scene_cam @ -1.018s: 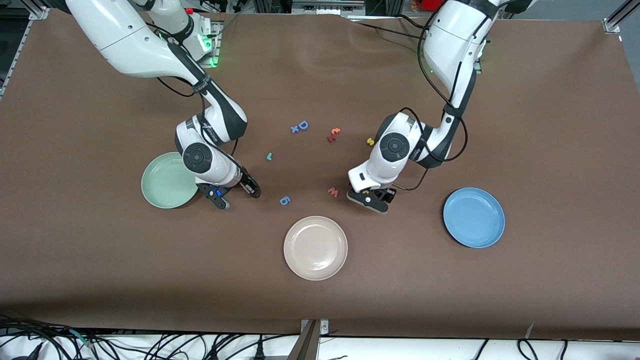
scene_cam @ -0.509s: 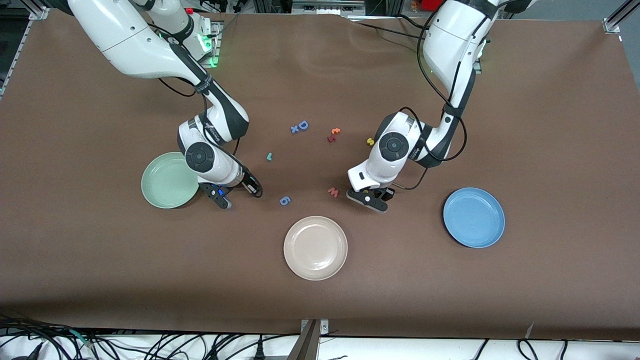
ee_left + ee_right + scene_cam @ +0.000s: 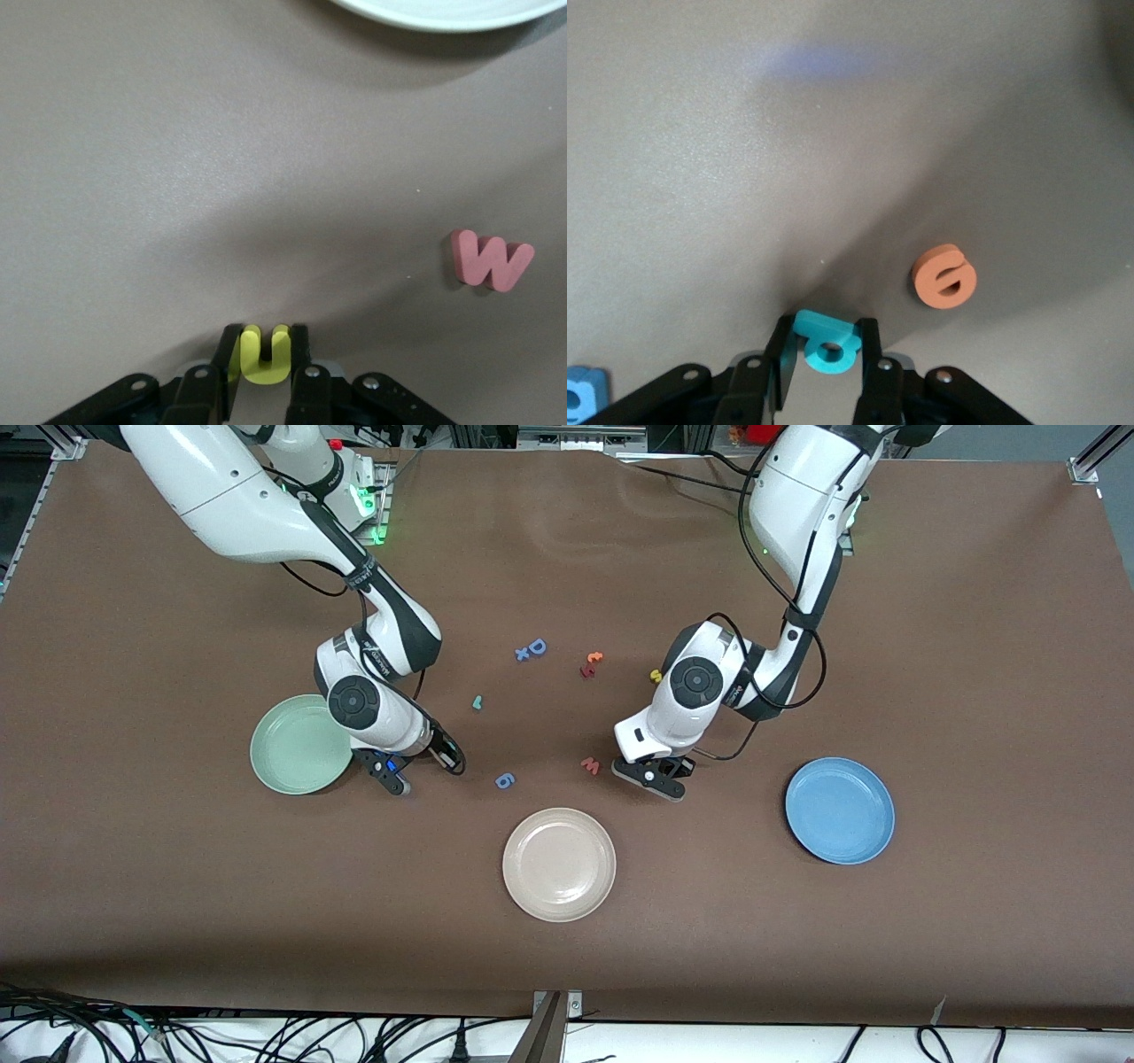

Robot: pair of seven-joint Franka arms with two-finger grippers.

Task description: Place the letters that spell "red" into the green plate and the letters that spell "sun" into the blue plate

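My left gripper (image 3: 654, 777) is down at the table between the cream plate and the blue plate (image 3: 839, 810). In the left wrist view it (image 3: 266, 336) is shut on the yellow u (image 3: 265, 356). My right gripper (image 3: 416, 767) is low beside the green plate (image 3: 297, 744). In the right wrist view its fingers (image 3: 825, 328) press both sides of the teal d (image 3: 828, 343), and the orange e (image 3: 944, 276) lies close by. The teal r (image 3: 477, 702) and the yellow s (image 3: 656, 676) lie farther from the front camera. All three plates hold nothing.
A cream plate (image 3: 559, 864) sits nearest the front camera. A pink w (image 3: 591, 764) lies beside my left gripper, and a blue g-like letter (image 3: 504, 780) lies between the grippers. Blue D (image 3: 536, 646) and orange t (image 3: 593, 660) lie farther back.
Both grippers have closed: the left onto the yellow u, the right onto the teal d. Neither arm has shifted much.
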